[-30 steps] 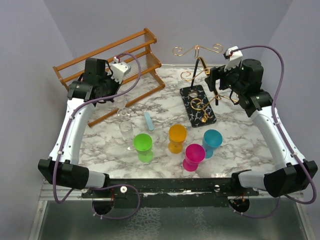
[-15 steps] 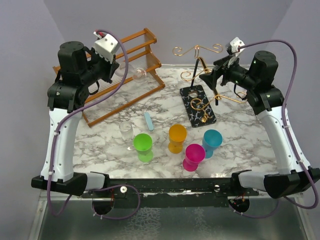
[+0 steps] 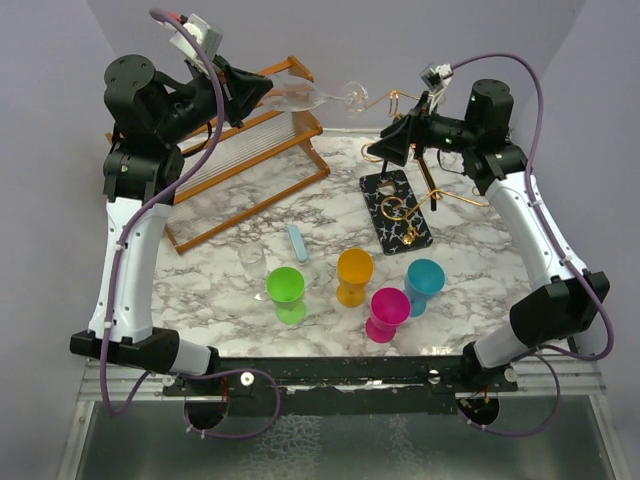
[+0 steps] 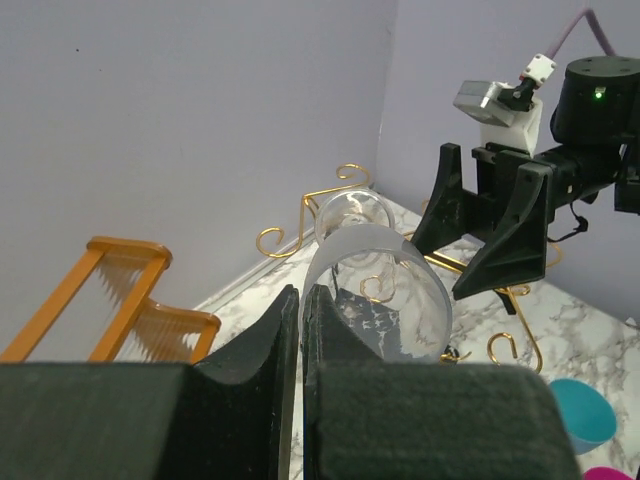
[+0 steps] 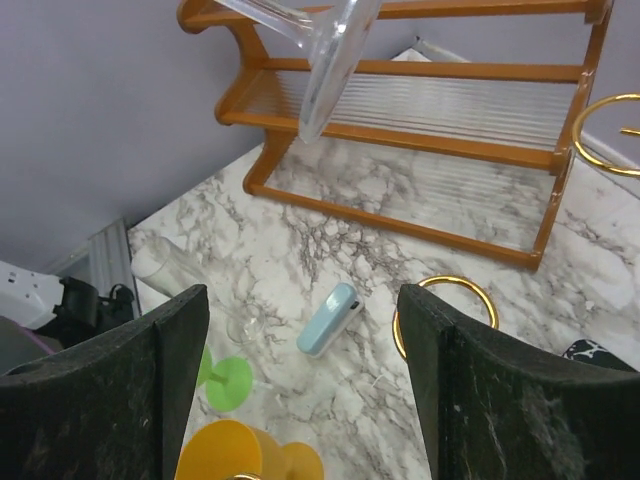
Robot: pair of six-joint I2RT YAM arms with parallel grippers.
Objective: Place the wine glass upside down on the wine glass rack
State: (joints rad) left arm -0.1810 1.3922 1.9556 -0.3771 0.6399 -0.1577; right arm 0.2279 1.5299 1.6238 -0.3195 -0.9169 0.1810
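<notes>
Grip first: left gripper has its fingers pressed almost together on the wine glass at the bowl end. It seems to pinch the thin wall near the rim, but the exact contact is hidden behind the fingers.

Glass is clear, thin and hard. Judged light, stiff, slippery and brittle, so a pinch on the wall looks risky under any sideways load. Stem looks the safer place to take hold, and the stem is what must slide between the gold wires.

Glass lies roughly level, high above the table, with the bowl at the left gripper and the stem and foot pointing away toward the right arm.

Beyond the foot, right gripper stands with fingers wide apart, empty, facing the glass, near but not touching.

Farther on, wine glass rack sits on its black veined base, gold arms bare. Glass not yet inverted or hung.
</notes>
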